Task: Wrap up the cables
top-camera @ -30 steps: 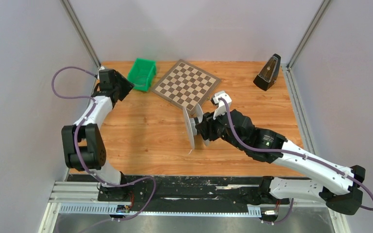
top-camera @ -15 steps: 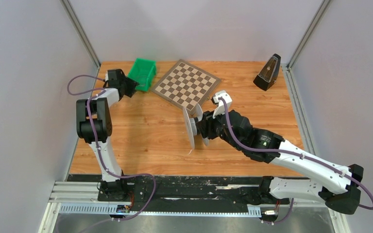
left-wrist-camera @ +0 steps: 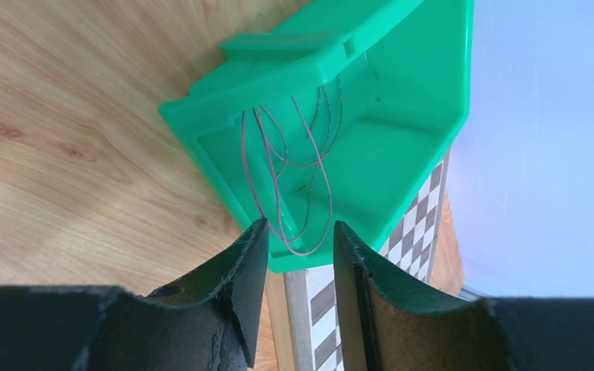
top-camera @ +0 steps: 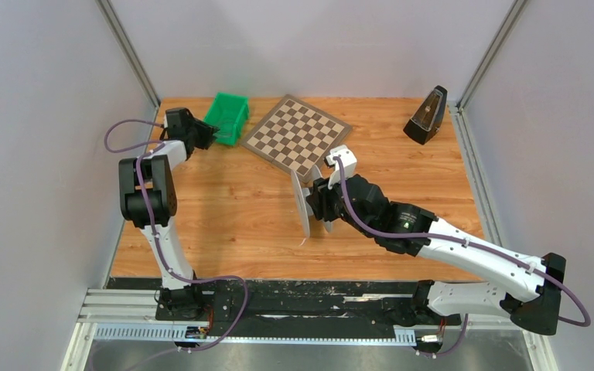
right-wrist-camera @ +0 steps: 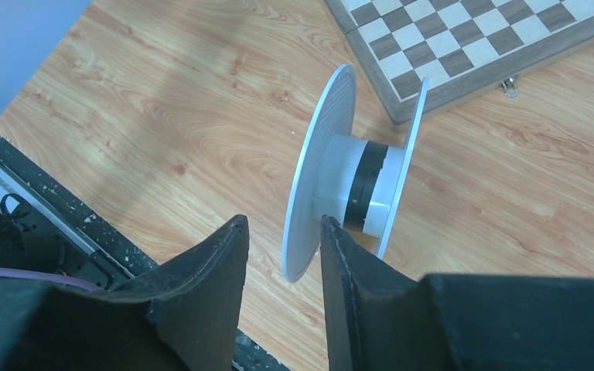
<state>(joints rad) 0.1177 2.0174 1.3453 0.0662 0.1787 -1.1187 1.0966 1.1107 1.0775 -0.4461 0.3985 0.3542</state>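
Thin cable (left-wrist-camera: 288,164) lies looped in the green bin (left-wrist-camera: 402,139), just left of the board (right-wrist-camera: 464,39).
It looks light, springy and likely to slip, so pinch a loop low down. The left gripper (left-wrist-camera: 298,236) gapes over it, empty. At the board's near corner, the right gripper (right-wrist-camera: 282,232) hovers part open and empty over the smooth, rigid plastic spool (right-wrist-camera: 348,182).

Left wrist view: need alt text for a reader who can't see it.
The left gripper, fingers apart, points at loose loops of thin wire lying inside a green bin. The bin sits on the wooden table, and part of a chessboard shows just beyond it.
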